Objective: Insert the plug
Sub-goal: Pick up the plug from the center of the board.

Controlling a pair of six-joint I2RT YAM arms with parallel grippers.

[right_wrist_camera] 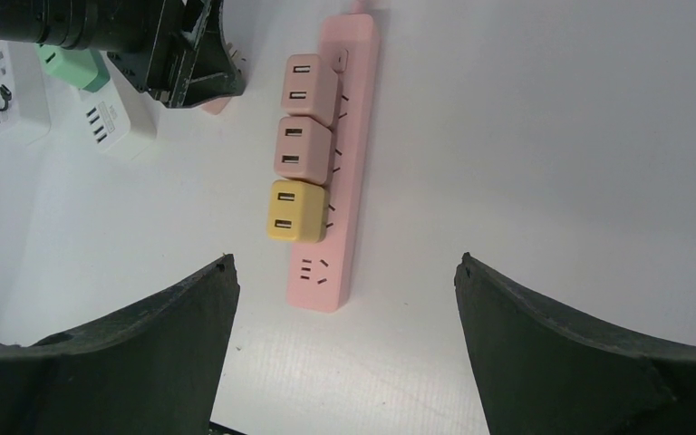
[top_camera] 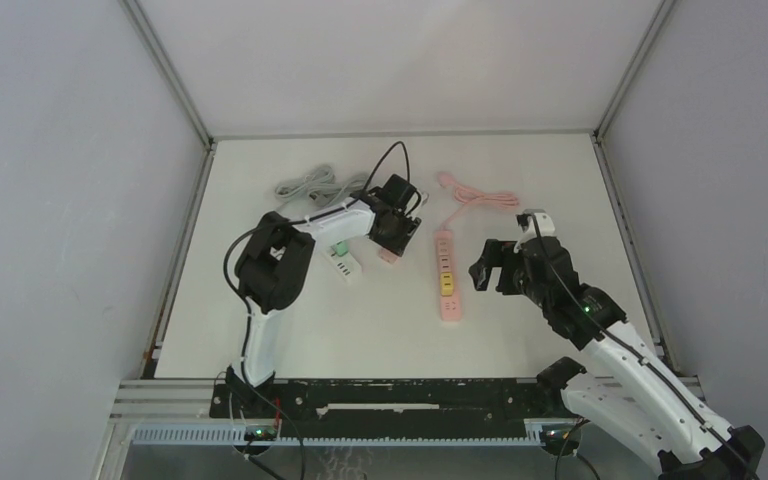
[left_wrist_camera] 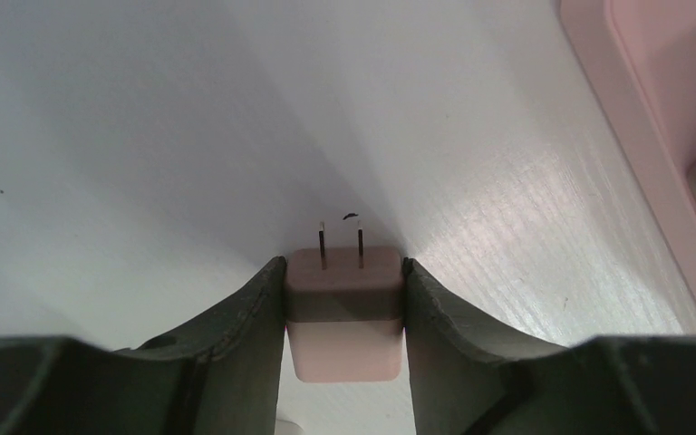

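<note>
A pale pink plug [left_wrist_camera: 344,313] with two metal prongs sits between the fingers of my left gripper [left_wrist_camera: 344,272], which is shut on its sides. The prongs point up the picture in my left wrist view. In the top view, the left gripper [top_camera: 394,232] holds the plug [top_camera: 388,256] just left of the pink power strip [top_camera: 448,300]. The strip [right_wrist_camera: 362,109] carries two pink adaptors [right_wrist_camera: 306,83] and a yellow one [right_wrist_camera: 297,210]; its near-end socket [right_wrist_camera: 317,270] is bare. My right gripper [right_wrist_camera: 344,260] hangs open to the right of the strip, holding nothing.
A white power strip [top_camera: 344,263] with a green adaptor [right_wrist_camera: 77,63] lies under the left arm. A grey cable [top_camera: 308,186] is coiled at the back left. The pink strip's cord [top_camera: 480,195] curls at the back. Walls enclose the table.
</note>
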